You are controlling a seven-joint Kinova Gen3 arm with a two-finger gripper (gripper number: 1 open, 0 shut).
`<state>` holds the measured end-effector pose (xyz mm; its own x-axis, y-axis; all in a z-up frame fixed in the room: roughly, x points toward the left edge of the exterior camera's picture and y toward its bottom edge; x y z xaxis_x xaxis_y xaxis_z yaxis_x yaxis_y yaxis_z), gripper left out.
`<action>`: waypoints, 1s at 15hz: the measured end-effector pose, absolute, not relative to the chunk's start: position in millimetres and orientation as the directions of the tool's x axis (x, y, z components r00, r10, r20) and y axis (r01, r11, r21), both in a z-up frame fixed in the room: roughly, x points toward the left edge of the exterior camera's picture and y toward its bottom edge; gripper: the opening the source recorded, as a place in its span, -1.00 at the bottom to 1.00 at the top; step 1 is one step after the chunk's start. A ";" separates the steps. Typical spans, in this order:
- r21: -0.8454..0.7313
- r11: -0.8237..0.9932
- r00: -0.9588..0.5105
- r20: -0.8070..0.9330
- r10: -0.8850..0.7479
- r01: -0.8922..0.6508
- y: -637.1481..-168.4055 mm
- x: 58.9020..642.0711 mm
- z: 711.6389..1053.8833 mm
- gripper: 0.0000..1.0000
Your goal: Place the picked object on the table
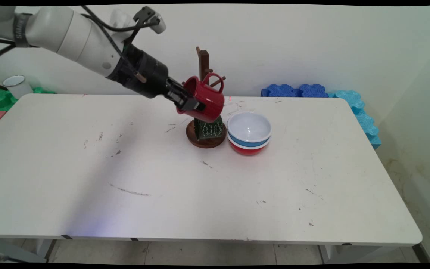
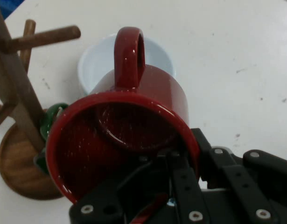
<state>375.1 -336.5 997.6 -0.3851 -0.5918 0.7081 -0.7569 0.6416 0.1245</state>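
My black gripper (image 1: 189,101) is shut on the rim of a red mug (image 1: 204,98), one finger inside and one outside, and holds it tilted in the air. The mug's handle (image 1: 215,80) points up, close to a peg of the wooden mug tree (image 1: 203,67). In the hand view the red mug (image 2: 129,126) fills the middle, its mouth facing me, the handle (image 2: 129,56) on top, the tree's pegs (image 2: 45,38) to the left. A dark green mug (image 1: 208,129) hangs low on the tree, just over its round base (image 1: 204,141), partly hidden behind the red mug.
Just right of the tree stands a stack of bowls, a white-blue bowl (image 1: 249,129) on a red one (image 1: 248,148). Blue foam blocks (image 1: 293,90) line the wall and right table edge. A white cup (image 1: 17,86) and green foam lie at far left.
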 end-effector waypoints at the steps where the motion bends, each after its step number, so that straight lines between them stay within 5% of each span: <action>1: 0.119 0.645 -0.393 0.705 -0.590 -0.755 -335.1 376.4 997.2 -1.00; 15: -0.039 0.688 -0.578 0.577 -0.577 -0.725 -311.9 441.8 974.1 -1.00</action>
<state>441.8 -311.9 974.1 -0.5784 -0.5768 0.5768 -0.7250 0.6876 -0.0394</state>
